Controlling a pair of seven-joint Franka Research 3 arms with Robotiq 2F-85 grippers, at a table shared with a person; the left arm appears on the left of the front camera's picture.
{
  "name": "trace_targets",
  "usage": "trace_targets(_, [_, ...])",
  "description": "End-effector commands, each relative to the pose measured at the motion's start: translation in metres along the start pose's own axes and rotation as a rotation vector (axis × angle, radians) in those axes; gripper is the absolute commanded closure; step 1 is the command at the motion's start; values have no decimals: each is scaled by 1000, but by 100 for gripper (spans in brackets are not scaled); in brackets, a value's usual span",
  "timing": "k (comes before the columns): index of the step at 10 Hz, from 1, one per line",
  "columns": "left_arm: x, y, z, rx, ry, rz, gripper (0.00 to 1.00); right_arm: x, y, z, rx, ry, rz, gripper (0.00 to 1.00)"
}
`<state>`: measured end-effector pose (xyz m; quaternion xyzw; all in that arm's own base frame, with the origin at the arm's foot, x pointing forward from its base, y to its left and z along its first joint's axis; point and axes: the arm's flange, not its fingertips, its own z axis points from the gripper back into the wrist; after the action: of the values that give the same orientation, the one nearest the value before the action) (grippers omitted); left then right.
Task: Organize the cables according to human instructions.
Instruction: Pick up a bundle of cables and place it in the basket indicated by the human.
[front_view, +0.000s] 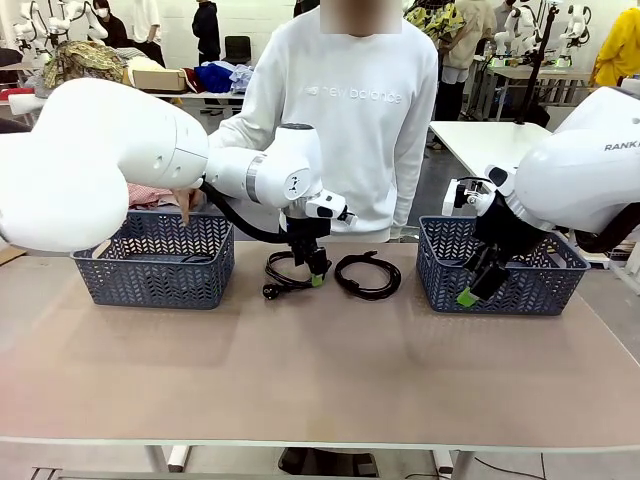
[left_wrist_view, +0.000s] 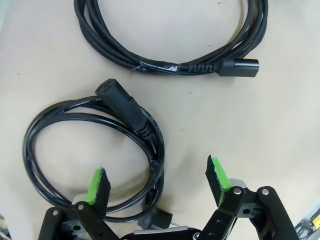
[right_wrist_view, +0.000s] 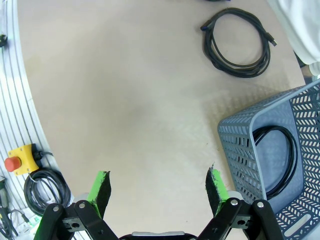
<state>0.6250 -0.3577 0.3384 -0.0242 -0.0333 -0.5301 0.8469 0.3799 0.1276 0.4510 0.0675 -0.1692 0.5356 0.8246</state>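
Well, the pale brown surface fills the lower frame, carrying 2 grey baskets, the left basket and the right basket. At centre between them lie 2 black cables, the left coil and the right coil, side by side but apart. The left arm's fingers are spread wide over the left coil, gripping nothing. The right arm's fingers, equally wide and empty, hover by the right basket's near corner. A third coil lies inside that basket. The person in a white sweatshirt stands at the far edge, top centre. Behind are white tables, heaped clothes and other people.
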Motion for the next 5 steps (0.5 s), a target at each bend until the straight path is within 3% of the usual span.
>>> trace_targets(1, [1, 4, 0, -12, 12, -20, 0, 1, 1, -1, -6, 4, -5, 0])
trace_targets(5, [-3, 1, -11, -51, 19, -24, 0, 1, 1, -1, -6, 4, -5, 0])
